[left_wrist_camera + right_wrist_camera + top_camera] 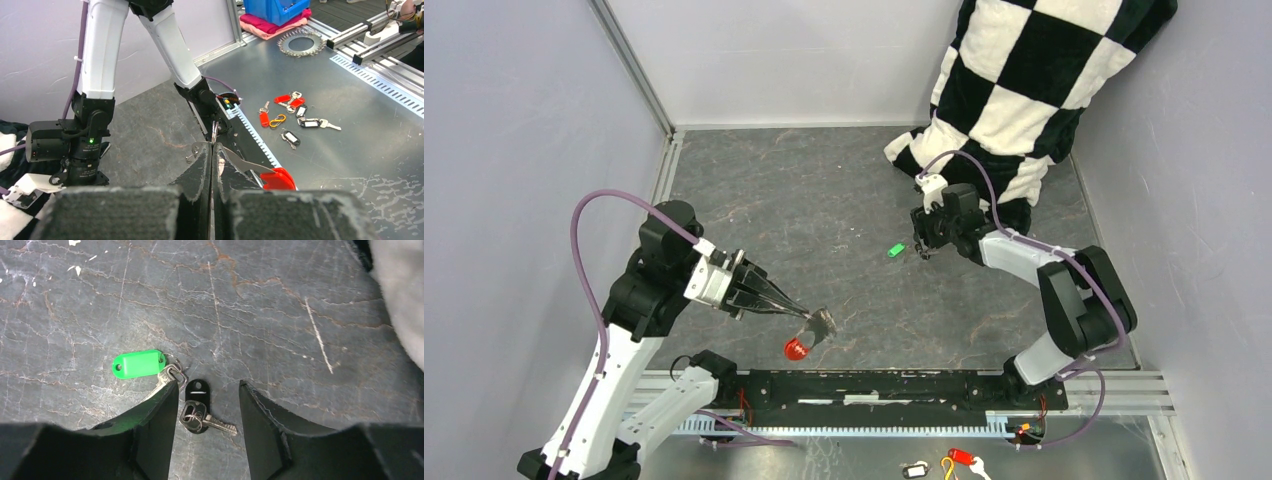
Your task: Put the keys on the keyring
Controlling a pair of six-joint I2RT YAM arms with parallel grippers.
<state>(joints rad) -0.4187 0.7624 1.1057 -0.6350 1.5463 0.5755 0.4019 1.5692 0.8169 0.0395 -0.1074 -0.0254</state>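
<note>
My left gripper [812, 318] is shut on the thin metal keyring [214, 134], held edge-on between the fingertips, with small wire loops [192, 154] beside the left finger. The red key [796, 348] hangs from it high over the table; its red head [278, 179] and grey blade show right of the jaws. My right gripper [921, 246] is low over the table and open. Between its fingers lies the small dark key [197, 405] on a black tag. The green key [138, 363] lies just off the left fingertip [167, 390], also seen as the green key [896, 250] from above.
A black-and-white checkered cloth [1024, 90] lies at the back right, close behind my right arm. The arm rail [874, 385] runs along the near edge. Several spare tagged keys [290, 115] lie on the metal bench beyond it, with a saw-blade disc [301, 42] farther off.
</note>
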